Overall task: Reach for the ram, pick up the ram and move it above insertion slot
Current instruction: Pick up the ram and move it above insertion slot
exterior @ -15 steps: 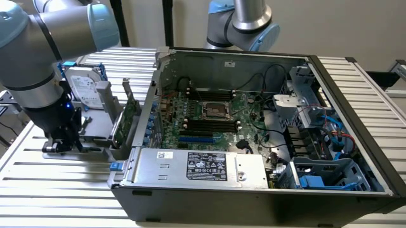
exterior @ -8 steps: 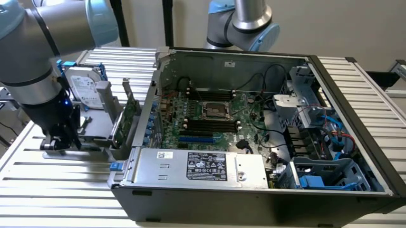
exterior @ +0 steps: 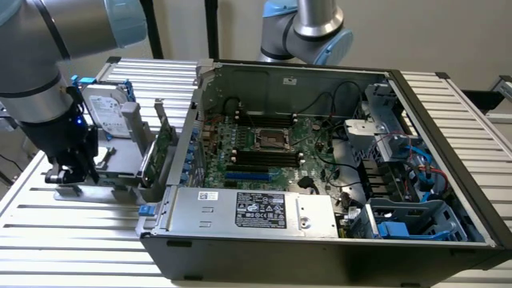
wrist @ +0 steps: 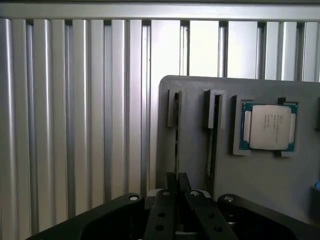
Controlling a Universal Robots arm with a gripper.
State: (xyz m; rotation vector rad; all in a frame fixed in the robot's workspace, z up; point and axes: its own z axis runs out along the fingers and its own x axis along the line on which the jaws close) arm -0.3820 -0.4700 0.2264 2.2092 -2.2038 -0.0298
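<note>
Contact looks made: the gripper (wrist: 176,180) has its two fingers nearly together, pinched on the thin top edge of the ram (wrist: 176,135). The ram stands edge-on in a narrow slot of the grey holder (wrist: 260,190). Whether the grip is already firm cannot be told, but nothing shows between the fingers except that edge. A second memory stick (wrist: 212,135) stands in the neighbouring slot, just beside the first and untouched. Further along the same holder a processor chip (wrist: 270,126) lies flat in its own recess.

In the exterior view the gripper (exterior: 71,174) hangs low over the end of the holder (exterior: 112,159), which rests on the slatted aluminium worktop (exterior: 72,228) at the exterior view's left. A hard drive (exterior: 108,114) and a green expansion card (exterior: 162,147) stand on that holder too, between the gripper and the open computer case (exterior: 448,120).

Inside the case the motherboard (exterior: 264,174) lies exposed, its black memory slots (exterior: 268,157) well apart from the gripper.

As a judgement, the reach is done and the grasp is at or near completion. The ram sits seated in its holder slot, so the lift and the carry across to above the insertion slot are not yet done.
</note>
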